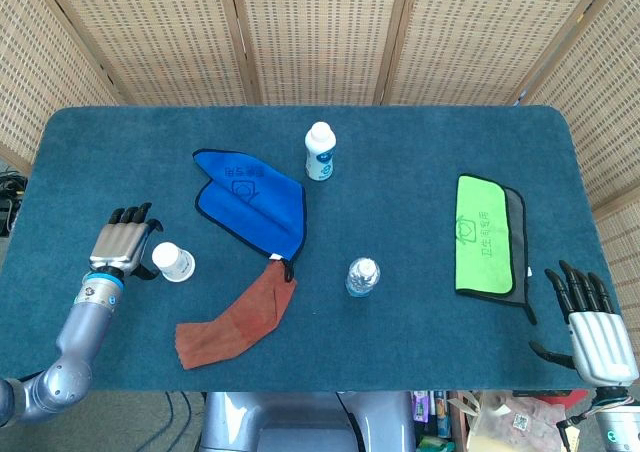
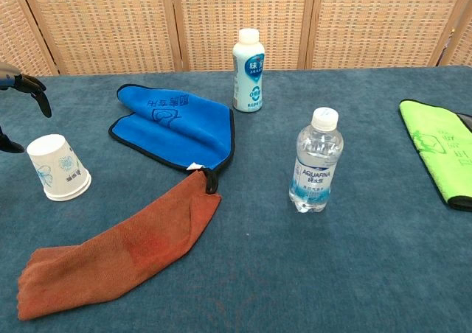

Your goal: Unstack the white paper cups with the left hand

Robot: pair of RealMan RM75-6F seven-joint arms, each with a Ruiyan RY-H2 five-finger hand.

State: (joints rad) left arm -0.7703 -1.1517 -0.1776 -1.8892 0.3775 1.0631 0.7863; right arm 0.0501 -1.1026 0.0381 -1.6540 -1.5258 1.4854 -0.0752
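I have the left robot hand (image 1: 122,244) just beside the cups (image 1: 173,262), fingers spread, holding nothing. The stack stands upside down on the desk (image 1: 420,172), untouched, so all the unstacking is left. My right robot hand (image 1: 592,332) rests open, well apart.

Bright, even, sharp; faint shadows

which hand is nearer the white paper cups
Left. The left hand sits just beside the upside-down white paper cups, not touching; the right hand is far across the table.
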